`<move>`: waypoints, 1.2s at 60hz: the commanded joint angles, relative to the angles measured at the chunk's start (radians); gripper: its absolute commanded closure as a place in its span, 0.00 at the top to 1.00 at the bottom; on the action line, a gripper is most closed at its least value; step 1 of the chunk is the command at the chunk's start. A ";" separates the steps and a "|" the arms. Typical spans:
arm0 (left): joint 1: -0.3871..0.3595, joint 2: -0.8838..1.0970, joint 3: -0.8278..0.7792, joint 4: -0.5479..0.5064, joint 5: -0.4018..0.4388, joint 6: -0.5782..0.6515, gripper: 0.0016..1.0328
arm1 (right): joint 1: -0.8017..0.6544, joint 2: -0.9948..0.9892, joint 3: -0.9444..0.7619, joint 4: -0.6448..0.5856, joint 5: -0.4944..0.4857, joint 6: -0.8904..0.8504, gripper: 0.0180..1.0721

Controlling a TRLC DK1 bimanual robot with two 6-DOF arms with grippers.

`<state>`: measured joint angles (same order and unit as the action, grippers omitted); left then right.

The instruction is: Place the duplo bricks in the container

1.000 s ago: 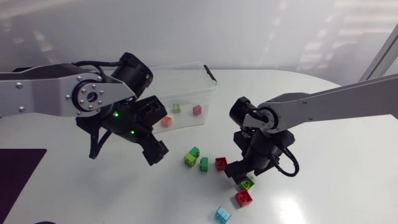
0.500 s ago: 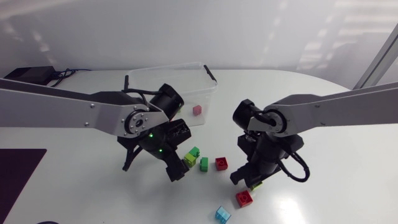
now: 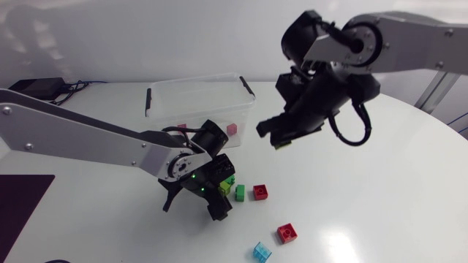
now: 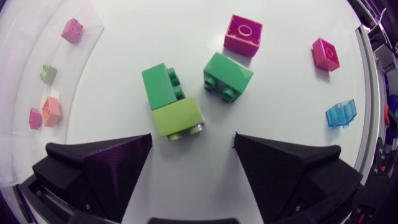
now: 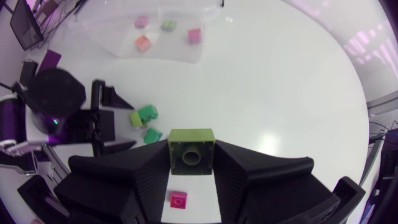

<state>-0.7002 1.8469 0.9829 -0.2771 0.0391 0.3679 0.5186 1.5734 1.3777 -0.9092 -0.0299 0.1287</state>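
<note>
Head view: the white, glossy bench (image 3: pixel 380 197) carries a clear container (image 3: pixel 167 102) at its far side, with a pink brick (image 3: pixel 232 129) visible through its wall. A dark mat (image 3: pixel 20 208) lies at the near left edge. The left arm comes low across the surface, and the left claw (image 3: pixel 221 196) is down over a lime brick (image 3: pixel 226 185). Just beside it lie a green brick (image 3: pixel 240 192) and a red brick (image 3: pixel 261 191). Another red brick (image 3: pixel 287 232) and a blue brick (image 3: pixel 261 252) lie nearer the front edge. The right claw (image 3: pixel 278 135) hangs high above the bench, near the container's right end.

Left wrist view: the left claw (image 4: pixel 193 177) stands wide open with nothing gripped. The lime brick (image 4: pixel 177 118) lies just ahead of its fingers, touching a second green brick (image 4: pixel 161 87). Beyond are the green brick (image 4: pixel 227 74), both red bricks (image 4: pixel 244 34) (image 4: pixel 325 54) and the blue brick (image 4: pixel 342 113). Four small bricks lie inside the container (image 4: pixel 81 81).

Right wrist view: the right claw (image 5: pixel 191 155) is closed on a held olive brick (image 5: pixel 191 151), hollow underside facing the camera. Far below lie the bench (image 5: pixel 280 81), the container (image 5: pixel 186 53) and the left arm (image 5: pixel 62 102).
</note>
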 commanded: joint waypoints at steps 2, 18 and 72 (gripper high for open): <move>-0.021 0.034 -0.050 0.042 -0.011 -0.017 0.45 | -0.014 0.054 0.093 -0.007 -0.011 0.035 0.22; -0.033 -0.021 -0.102 0.033 -0.013 -0.024 0.37 | -0.003 0.197 0.328 0.026 -0.001 0.057 0.22; 0.084 -0.275 -0.263 0.049 -0.008 0.009 0.37 | 0.093 0.685 0.948 -0.022 0.211 0.074 0.77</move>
<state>-0.6220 1.5352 0.7319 -0.2455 0.0250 0.3637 0.5945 2.2055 2.2734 -0.9047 0.1547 0.1837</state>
